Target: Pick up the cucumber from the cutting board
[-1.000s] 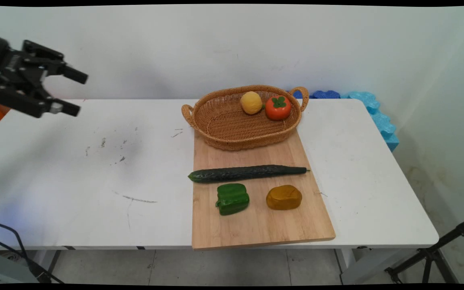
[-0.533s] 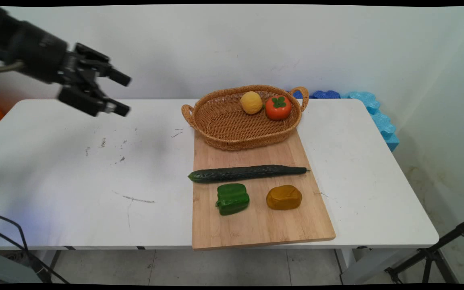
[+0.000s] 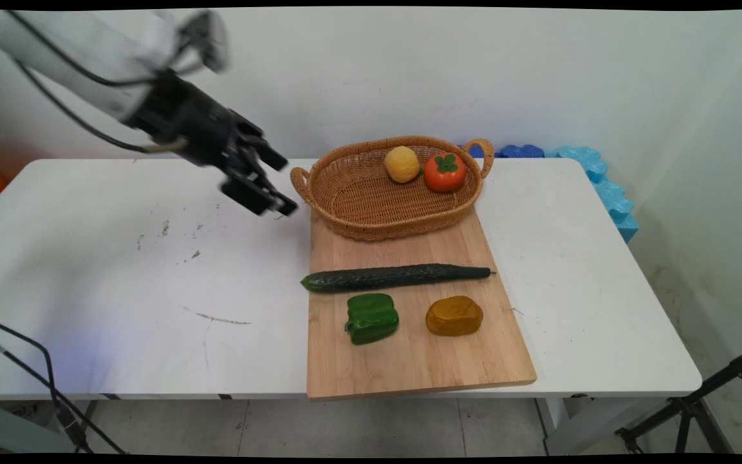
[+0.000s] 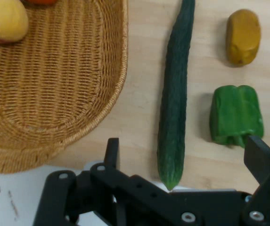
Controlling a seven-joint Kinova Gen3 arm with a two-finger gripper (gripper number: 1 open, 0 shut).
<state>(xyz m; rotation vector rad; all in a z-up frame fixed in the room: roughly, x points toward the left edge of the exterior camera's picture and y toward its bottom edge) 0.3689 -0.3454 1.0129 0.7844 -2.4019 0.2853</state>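
We found our gripper (image 3: 279, 182) empty, fingers spread apart, hanging above the table (image 3: 120, 270) just left of the wicker basket (image 3: 345, 193). The cucumber (image 4: 175, 99) lay nearest below it, across the wooden board (image 3: 409, 367). We judged it long, stiff and smooth, best pinched across its middle. A green pepper (image 3: 371, 318) and a brown lump (image 3: 454, 316) sat beside it.

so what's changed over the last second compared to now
The pincer swung from the table's far left edge rightward to just beside the wicker basket's left handle, open and empty throughout. The cucumber, green pepper, yellow-brown piece and the two fruits in the basket stayed put.
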